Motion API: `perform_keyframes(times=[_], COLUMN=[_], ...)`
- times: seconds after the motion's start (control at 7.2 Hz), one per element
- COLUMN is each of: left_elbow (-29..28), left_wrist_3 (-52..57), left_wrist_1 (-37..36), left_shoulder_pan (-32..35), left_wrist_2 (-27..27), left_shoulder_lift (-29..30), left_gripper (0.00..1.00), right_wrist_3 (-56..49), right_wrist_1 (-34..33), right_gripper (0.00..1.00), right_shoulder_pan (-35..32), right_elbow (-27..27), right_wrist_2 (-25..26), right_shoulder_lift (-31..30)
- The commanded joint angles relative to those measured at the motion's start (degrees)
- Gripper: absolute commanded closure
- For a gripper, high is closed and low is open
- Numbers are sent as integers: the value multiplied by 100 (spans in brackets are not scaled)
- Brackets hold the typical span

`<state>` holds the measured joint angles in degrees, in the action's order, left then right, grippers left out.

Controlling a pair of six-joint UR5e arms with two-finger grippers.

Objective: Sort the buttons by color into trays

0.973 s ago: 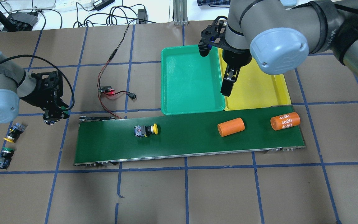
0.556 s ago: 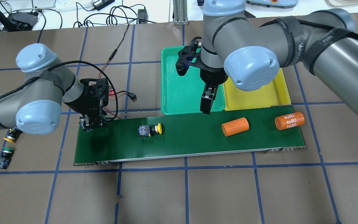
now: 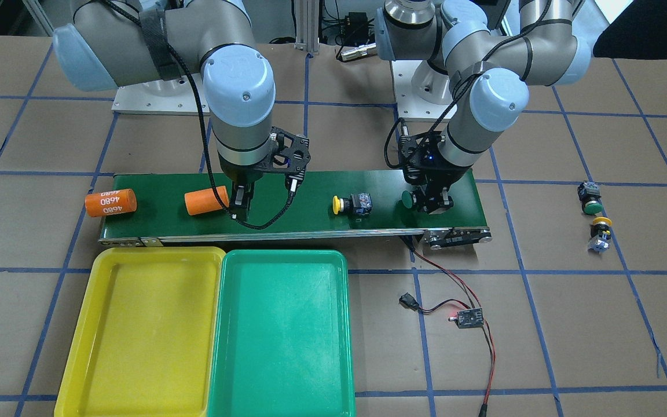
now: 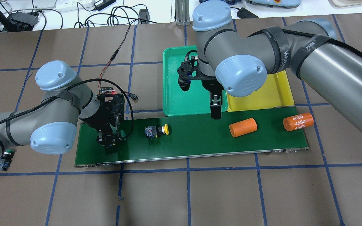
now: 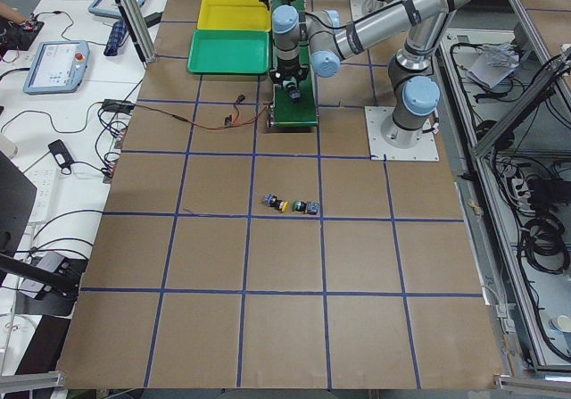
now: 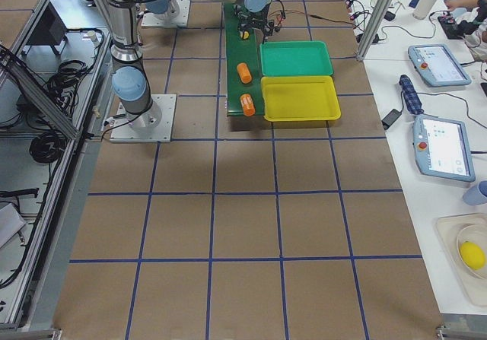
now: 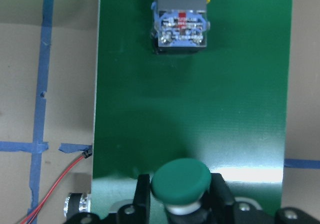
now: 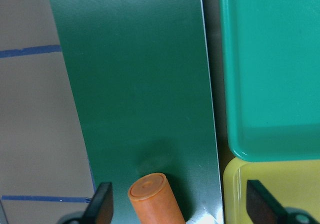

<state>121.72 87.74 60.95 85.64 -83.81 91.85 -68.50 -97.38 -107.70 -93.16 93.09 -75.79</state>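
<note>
Yellow tray (image 4: 275, 94) partly hidden under right arm (image 4: 294, 47).

We've got the belt (image 4: 193, 144) across the table (image 4: 181, 194), left tray (image 4: 172, 94) and right tray (image 4: 281, 91) side by side beyond it; along it from the robot's left: released button (image 7: 180, 181) under the left gripper (image 7: 180, 204), lying button (image 4: 156, 131), first cylinder (image 4: 243, 127), second cylinder (image 4: 298, 122); past its left end, loose button (image 3: 590, 196) beside spare button (image 3: 598, 230)

On the dark green belt (image 4: 193, 141) you see a yellow-capped button (image 4: 156, 131) and two orange cylinders (image 4: 243, 127); beside it, a yellow tray (image 4: 262, 94) and a green tray (image 4: 174, 94).
</note>
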Motion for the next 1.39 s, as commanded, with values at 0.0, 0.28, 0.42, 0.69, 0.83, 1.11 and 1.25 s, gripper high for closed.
perform_keyframes(times=[0.0, 0.28, 0.42, 0.69, 0.83, 1.11, 1.25], left_elbow=[-113, -149, -131, -253, -498, -1017, -1167], left_wrist_3=[24, 76, 24, -20, -29, -256, -275], left_wrist_1=[-135, -310, -955, -1530, -1959, -2306, -2324], left_shoulder_pan=[-736, -1879, -2258, -2900, -3191, -3640, -3790], left_wrist_2=[5, 14, 14, 5, 5, 22, 22], left_shoulder_lift=[-27, 138, 323, 796, 1138, 1868, 2080], left_gripper=[0, 0, 0, 0, 0, 0, 0], right_wrist_3=[-418, -410, -323, -383, -366, -339, -357], right_wrist_1=[-9, -410, -344, -614, -1329, -1441, -1485], right_gripper=[6, 6, 10, 11, 10, 5, 0], right_shoulder_pan=[108, 127, 101, 136, 144, 153, 153], right_elbow=[-122, -149, -193, -875, -1201, -1353, -1345], right_wrist_2=[-37, -2, -45, -54, -2, -79, -185], right_shoulder_lift=[-33, -33, -50, -364, -489, -507, -507])
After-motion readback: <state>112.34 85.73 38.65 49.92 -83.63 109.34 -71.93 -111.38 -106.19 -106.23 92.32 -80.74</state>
